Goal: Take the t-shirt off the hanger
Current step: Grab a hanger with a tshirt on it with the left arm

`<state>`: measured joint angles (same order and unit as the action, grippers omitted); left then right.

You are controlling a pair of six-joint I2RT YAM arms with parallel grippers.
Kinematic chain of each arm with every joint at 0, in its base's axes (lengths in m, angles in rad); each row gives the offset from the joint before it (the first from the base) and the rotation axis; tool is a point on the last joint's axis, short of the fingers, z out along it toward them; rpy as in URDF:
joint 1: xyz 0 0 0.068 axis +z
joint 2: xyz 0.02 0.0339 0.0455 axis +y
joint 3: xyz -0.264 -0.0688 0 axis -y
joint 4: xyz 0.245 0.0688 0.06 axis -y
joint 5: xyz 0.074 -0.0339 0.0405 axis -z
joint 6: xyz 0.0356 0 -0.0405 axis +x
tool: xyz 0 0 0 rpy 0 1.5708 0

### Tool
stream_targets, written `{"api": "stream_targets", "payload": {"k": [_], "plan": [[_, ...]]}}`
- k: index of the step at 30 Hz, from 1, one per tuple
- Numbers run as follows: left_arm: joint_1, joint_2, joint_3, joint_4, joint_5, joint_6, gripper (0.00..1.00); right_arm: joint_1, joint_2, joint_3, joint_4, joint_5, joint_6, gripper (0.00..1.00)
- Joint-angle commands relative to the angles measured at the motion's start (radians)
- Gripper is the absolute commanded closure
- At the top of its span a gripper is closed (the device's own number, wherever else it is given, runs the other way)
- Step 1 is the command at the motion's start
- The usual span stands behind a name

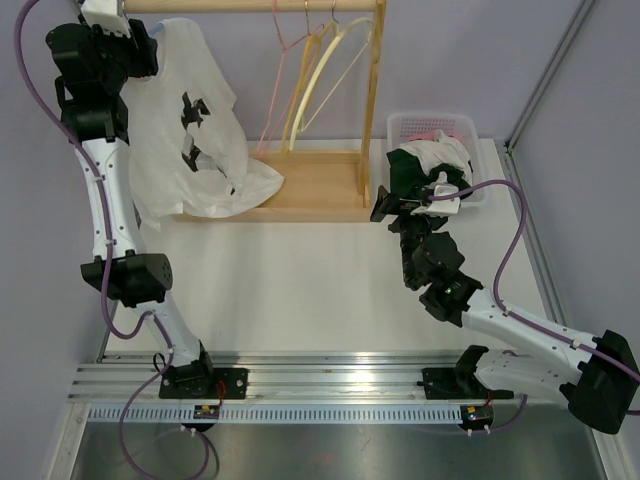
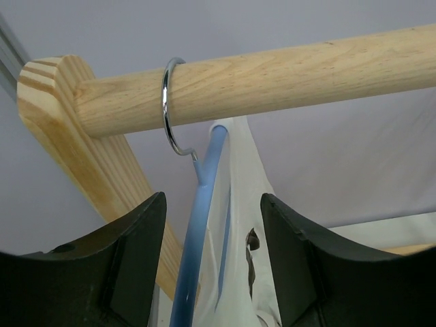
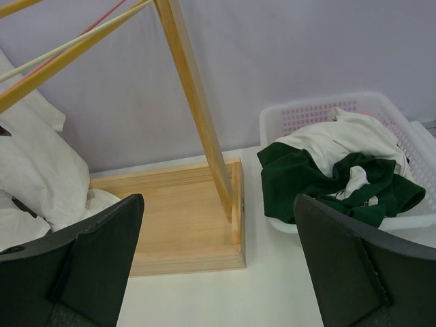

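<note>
The white t-shirt (image 1: 190,130) with black markings hangs on a light blue hanger (image 2: 197,231) at the left end of the wooden rod (image 2: 272,75). The hanger's chrome hook (image 2: 167,109) loops over the rod. My left gripper (image 2: 212,201) is raised just below the rod. Its jaws stand on either side of the hanger's neck and the shirt's collar (image 2: 238,204), with a gap on each side. The same left gripper (image 1: 105,15) shows at the top left in the top view. My right gripper (image 3: 218,204) stands open and empty above the table, near the rack's right corner.
The wooden rack base (image 1: 310,190) lies under the rod, and the shirt's hem spreads over it. Several empty hangers (image 1: 320,70) hang at the rod's right end. A white basket (image 1: 400,125) with green and white clothes (image 3: 327,170) stands right of the rack.
</note>
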<state>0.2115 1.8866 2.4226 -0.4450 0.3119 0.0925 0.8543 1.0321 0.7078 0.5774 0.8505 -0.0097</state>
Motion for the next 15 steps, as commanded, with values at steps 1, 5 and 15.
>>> {"api": "stream_targets", "payload": {"k": [1, 5, 15], "plan": [[0.008, 0.003, 0.027, 0.098, 0.023, -0.028, 0.44, -0.011, -0.004, 0.021, 0.004, -0.010, 0.004, 0.00], [0.009, 0.017, 0.030, 0.133, 0.010, -0.046, 0.48, -0.012, -0.003, 0.022, 0.004, -0.013, 0.004, 0.01], [0.009, 0.065, 0.046, 0.183, 0.001, -0.074, 0.57, -0.015, -0.012, 0.018, -0.002, -0.013, 0.004, 0.01]]}}
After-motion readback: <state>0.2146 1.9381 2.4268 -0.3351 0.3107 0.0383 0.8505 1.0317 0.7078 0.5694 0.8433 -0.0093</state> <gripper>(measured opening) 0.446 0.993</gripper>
